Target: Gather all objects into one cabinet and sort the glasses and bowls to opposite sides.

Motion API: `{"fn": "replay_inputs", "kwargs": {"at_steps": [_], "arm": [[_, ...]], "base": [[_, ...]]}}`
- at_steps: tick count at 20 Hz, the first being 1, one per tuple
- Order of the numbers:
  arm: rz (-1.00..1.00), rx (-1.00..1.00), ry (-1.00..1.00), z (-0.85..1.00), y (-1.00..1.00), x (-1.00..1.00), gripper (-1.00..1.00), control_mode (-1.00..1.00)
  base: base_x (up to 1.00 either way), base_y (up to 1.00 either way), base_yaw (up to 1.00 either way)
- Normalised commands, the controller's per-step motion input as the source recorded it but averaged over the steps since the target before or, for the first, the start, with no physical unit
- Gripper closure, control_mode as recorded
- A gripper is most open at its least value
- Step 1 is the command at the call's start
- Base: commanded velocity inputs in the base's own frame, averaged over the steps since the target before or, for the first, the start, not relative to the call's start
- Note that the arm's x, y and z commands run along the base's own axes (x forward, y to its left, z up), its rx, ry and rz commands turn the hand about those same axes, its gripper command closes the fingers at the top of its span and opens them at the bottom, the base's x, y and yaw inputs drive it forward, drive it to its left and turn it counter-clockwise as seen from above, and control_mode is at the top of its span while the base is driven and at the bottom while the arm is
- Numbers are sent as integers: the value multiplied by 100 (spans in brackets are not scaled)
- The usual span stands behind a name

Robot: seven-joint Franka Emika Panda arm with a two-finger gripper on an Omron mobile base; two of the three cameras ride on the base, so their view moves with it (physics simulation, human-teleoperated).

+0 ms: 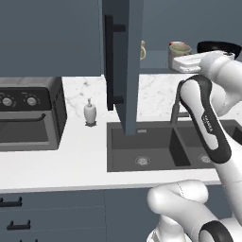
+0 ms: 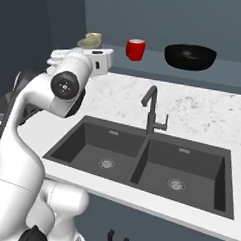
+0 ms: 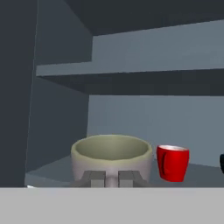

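Observation:
The beige-grey mug (image 3: 111, 154) sits right in front of my gripper (image 3: 111, 179), whose two fingertips pinch a part of its near side low down. The mug (image 2: 90, 39) is at the left end of the open cabinet's lower shelf (image 2: 145, 66); I cannot tell whether it rests on the shelf or hangs just above it. The red cup (image 3: 173, 162) stands on the same shelf to the mug's right, a small gap apart. Further right on the shelf is the wide black bowl (image 2: 190, 56). The mug (image 1: 179, 48) also shows above my white hand in the left base view.
The cabinet door (image 1: 124, 71) with its black bar handle hangs open over the counter, left of my arm. An upper shelf (image 3: 131, 72) spans the cabinet above the vessels. Below are the double sink (image 2: 140, 163) and faucet (image 2: 152, 111). A soap dispenser (image 1: 90, 112) and toaster oven (image 1: 28, 113) stand left.

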Motion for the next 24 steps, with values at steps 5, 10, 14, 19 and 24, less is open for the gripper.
{"fn": "replay_inputs", "kwargs": {"at_steps": [5,10,14,19,24], "arm": [[-6,-3,-4,-4,0,-4,100,-100],[-3,-5,17,4,0,28,100,-100],[-5,0,21,52,0,40,100,-100],[-4,0,17,37,0,28,100,-100],[0,0,0,-8,0,3,100,-100]], "base": [[0,0,0],[0,0,0],[0,0,0],[0,0,0],[0,0,0]]}}
